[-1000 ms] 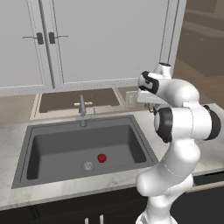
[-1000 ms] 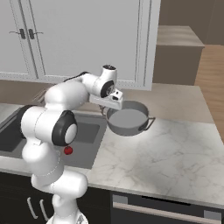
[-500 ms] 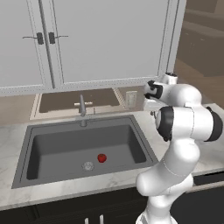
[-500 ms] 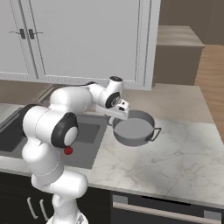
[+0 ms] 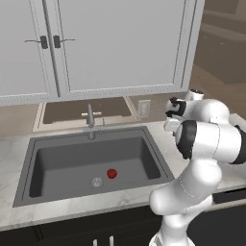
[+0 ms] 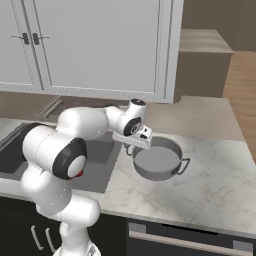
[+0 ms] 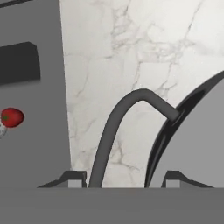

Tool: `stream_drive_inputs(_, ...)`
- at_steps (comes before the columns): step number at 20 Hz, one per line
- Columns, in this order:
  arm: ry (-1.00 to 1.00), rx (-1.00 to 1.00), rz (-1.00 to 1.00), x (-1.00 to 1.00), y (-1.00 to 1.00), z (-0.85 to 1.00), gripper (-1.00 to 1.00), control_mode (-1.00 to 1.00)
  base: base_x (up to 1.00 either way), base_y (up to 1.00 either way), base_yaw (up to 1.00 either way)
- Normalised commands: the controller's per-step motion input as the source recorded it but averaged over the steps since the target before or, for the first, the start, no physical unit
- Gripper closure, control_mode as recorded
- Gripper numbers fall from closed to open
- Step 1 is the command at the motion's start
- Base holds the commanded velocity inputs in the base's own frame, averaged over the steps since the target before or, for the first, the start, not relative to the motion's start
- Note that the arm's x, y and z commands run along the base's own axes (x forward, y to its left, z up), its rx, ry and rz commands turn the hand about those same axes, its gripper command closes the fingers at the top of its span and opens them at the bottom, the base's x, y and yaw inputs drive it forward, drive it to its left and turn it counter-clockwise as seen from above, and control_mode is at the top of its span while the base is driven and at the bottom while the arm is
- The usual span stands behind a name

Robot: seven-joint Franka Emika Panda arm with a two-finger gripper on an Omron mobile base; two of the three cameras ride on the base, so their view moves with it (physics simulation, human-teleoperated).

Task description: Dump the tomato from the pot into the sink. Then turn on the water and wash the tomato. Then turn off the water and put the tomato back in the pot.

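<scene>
We have carried the pot (image 6: 156, 161) rightward, out over the marble table (image 6: 210, 175), jaws of the gripper (image 6: 131, 148) clamped on its loop handle (image 7: 118, 127). The tomato (image 5: 112, 173) lies beside the drain (image 5: 96, 182) in the sink (image 5: 45, 158). Dumping is complete; setting the pot down and opening the faucet (image 5: 90, 116) come next.

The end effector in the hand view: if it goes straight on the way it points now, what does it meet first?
The end effector is shut on the pot's loop handle. Straight ahead, past the handle, it would probably meet the marble counter beside the sink; depth is unclear.
</scene>
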Motion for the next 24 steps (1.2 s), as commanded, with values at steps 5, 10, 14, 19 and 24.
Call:
stream_drive_inputs(5, 0.02, 0.00, 0.00, -0.66, 0.00, -0.30, 1.00, -1.00, 0.00, 0.00, 0.00)
stream_drive_inputs(10, 0.04, 0.00, 0.00, -0.45, 0.00, -0.23, 1.00, -1.00, 0.00, 0.00, 0.00)
stream_drive_inputs(14, 0.05, 0.00, 0.00, -0.01, 0.00, -0.14, 1.00, -1.00, 0.00, 0.00, 0.00)
stream_drive_inputs(19, 0.11, 0.01, 0.03, 0.20, 0.00, -0.06, 1.00, -1.00, 0.00, 0.00, 0.00)
stream_drive_inputs(24, 0.14, 0.02, 0.05, 0.28, 0.00, -0.07, 1.00, -1.00, 0.00, 0.00, 0.00)
